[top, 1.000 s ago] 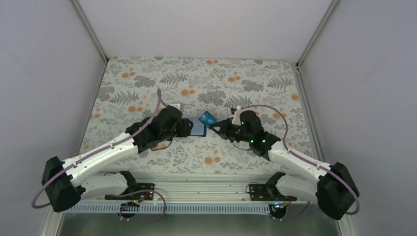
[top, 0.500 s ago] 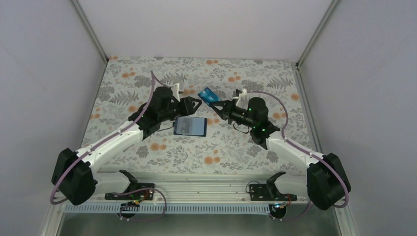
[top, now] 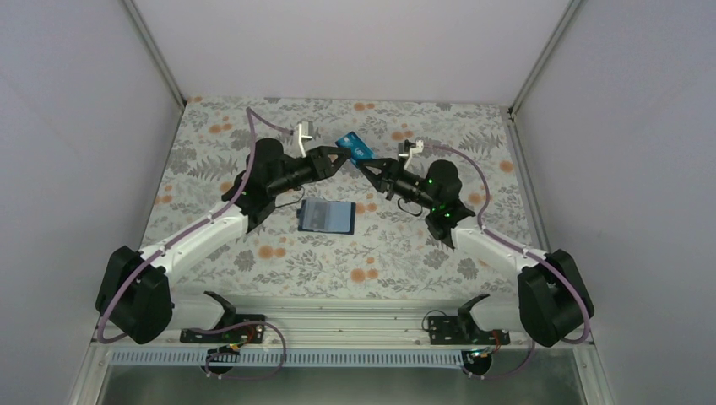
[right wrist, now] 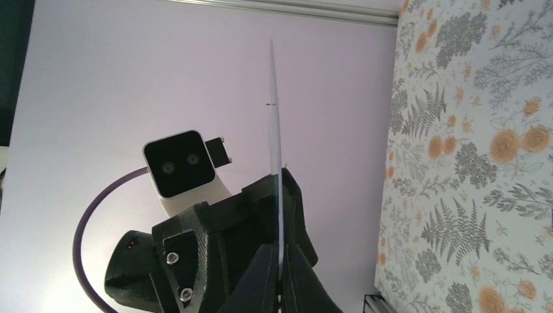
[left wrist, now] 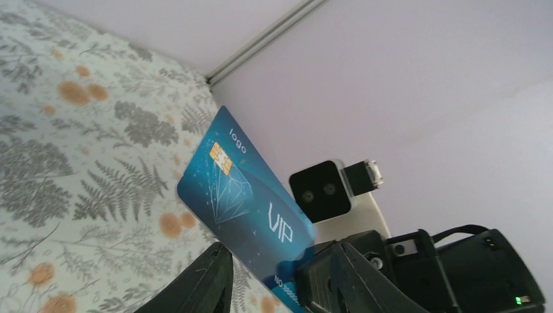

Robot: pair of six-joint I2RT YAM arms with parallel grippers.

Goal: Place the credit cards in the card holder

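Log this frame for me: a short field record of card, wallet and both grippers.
card: teal, up in the air, not in the wallet
right gripper: shut on card
left gripper: open, raised beside card; contact unclear
wallet: lying flat on table, nearer the bases than both grippers, untouched

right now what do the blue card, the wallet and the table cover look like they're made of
Blue card: probably plastic with a glossy finish. It has a printed chip and lettering, and shows only a hairline edge in the right wrist view.
Wallet: maybe leather or an imitation, pale grey-blue inside with a dark rim. It is too small to tell which.
Table cover: printed cloth or sheet with a matt floral pattern. Which one is unclear.
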